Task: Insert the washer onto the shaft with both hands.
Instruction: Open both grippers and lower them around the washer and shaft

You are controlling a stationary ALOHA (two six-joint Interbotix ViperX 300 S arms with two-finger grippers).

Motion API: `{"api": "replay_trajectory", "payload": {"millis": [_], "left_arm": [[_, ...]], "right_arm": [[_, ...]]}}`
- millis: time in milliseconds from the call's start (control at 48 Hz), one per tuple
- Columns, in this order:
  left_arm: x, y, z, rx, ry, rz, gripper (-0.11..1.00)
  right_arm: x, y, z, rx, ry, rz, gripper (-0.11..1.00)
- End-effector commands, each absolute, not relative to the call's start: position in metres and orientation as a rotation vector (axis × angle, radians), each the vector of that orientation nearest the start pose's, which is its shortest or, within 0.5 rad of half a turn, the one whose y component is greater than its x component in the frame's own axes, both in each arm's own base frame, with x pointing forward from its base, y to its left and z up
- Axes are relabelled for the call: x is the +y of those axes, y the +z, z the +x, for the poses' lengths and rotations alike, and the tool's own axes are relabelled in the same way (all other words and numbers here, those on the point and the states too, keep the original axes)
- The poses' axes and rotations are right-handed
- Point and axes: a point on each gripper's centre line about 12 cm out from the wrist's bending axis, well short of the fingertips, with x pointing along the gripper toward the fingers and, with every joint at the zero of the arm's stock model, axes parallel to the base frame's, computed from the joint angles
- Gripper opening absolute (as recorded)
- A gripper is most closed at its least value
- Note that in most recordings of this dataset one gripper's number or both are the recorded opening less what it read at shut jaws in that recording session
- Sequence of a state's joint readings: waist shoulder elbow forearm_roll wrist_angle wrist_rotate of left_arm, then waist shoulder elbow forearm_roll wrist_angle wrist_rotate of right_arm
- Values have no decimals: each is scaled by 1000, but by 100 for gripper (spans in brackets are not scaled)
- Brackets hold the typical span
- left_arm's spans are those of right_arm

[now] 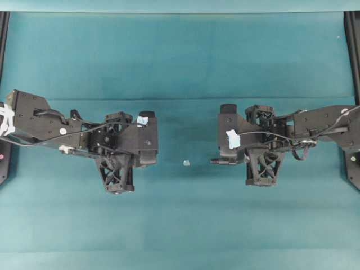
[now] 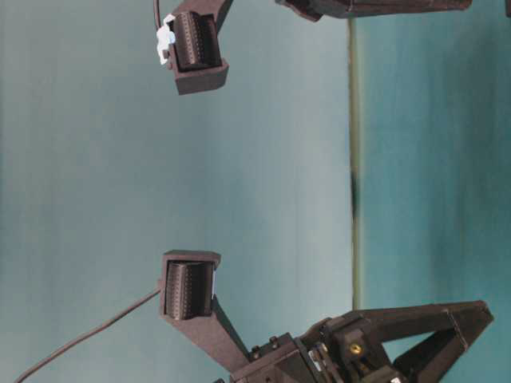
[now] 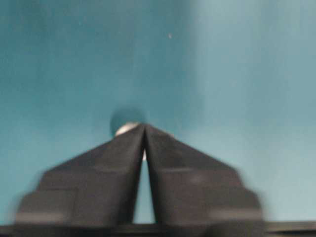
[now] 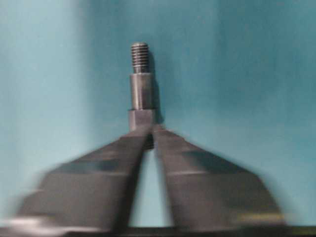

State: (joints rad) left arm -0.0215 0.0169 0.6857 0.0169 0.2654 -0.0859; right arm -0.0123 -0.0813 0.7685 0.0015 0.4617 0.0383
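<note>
The right gripper (image 4: 150, 134) is above the shaft's near end at centre frame; the left gripper's (image 3: 144, 129) jaws, nearly together, are over the washer (image 3: 127, 128).

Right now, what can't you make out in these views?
- The washer: overhead, too small to show its hole; left wrist view, mostly hidden behind the left pincer.
- The shaft: right wrist view, blur hides whether the right pincer grips its end; overhead, partly covered by that pincer.
- Table-level view: neither part in frame.
</note>
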Motion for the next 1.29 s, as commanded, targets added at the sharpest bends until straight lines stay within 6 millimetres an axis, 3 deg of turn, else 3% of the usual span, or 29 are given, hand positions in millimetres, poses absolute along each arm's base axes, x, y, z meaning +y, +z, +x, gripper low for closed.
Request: {"api": "replay_trajectory", "payload": {"millis": [0,104,187,229,312,791,1270], "left_arm": [[-6,139,362,960,23,-55,37],[-5,138,361,974,29,-63,71],[-5,136,359,985,27,-58,91],[-5,134,358,989,25,-52,96],[-5,129,354,1006,26,-55,93],[-1,124,357,997,32,-54,94],[-2,115,361,998,34,-61,94]], "right_arm": [[-4,137,320,1129,-30,37,12],[-5,136,320,1130,-33,39,39],[-5,132,321,1136,-33,37,64],[-5,130,321,1141,-32,36,76],[-5,129,323,1143,-32,36,93],[0,123,325,1133,-19,28,92],[2,106,323,1167,-10,20,92]]}}
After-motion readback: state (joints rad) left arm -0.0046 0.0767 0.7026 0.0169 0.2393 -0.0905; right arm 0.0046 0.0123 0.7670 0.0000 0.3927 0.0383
